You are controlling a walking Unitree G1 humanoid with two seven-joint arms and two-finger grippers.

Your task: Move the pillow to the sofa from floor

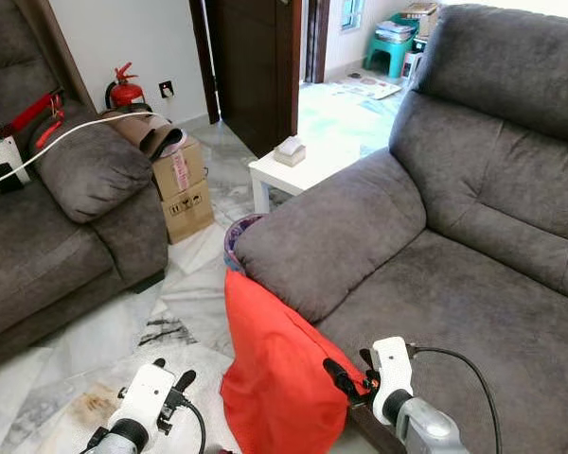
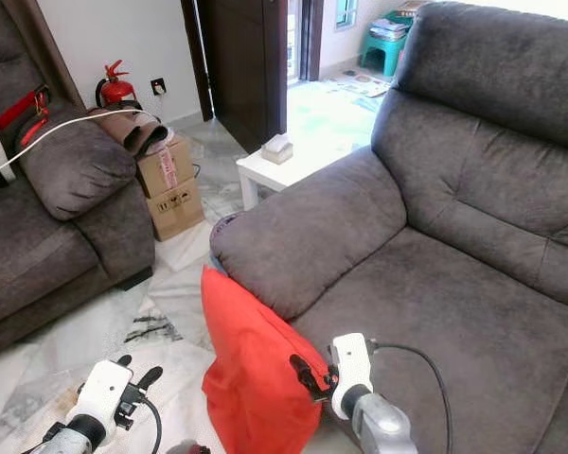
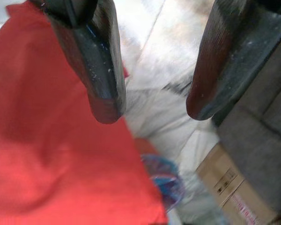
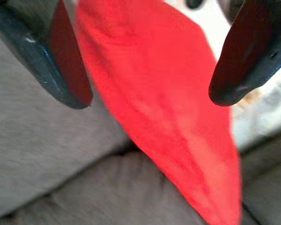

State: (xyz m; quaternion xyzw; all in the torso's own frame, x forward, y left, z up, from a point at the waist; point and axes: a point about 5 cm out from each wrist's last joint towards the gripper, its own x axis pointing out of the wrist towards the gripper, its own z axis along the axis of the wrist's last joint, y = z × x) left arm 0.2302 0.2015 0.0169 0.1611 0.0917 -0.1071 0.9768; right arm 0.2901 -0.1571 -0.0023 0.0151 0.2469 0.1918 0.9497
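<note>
While the red pillow [image 1: 275, 369] stands on edge on the floor [image 1: 185, 307], leaning against the front of the sofa [image 1: 435, 284] below its armrest, the task looks barely begun: nothing is lifted and the sofa seat is bare. The right gripper [image 1: 352, 382] sits at the pillow's upper edge beside the seat front, its fingers [image 4: 68, 79] spread wide with the red fabric running between them but not pinched. The left gripper [image 1: 170, 376] hovers over the floor on the pillow's other side, its fingers [image 3: 105, 89] also parted with only pale tile in the gap; the pillow lies just outside one of them. What seems left is everything that matters: closing on the pillow, raising it clear of the armrest front, and setting it on the seat cushion.
</note>
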